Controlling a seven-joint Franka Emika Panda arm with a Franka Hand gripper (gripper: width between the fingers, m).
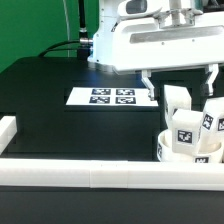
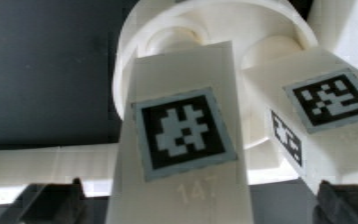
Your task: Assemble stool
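Exterior view: the gripper (image 1: 180,82) hangs with fingers spread wide, holding nothing, above the stool (image 1: 192,132) at lower right, its tagged legs standing up from the round seat beside the marker board (image 1: 110,97).

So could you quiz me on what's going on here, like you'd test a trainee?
1. True or false: the gripper is clamped on a leg.
2. How many tags are printed on the marker board?
3. The seat stands: A) at the table's centre, B) against the border rail, at the exterior view's right.

Key: 1 false, its jaws stand open above the legs; 2 four; 3 B.
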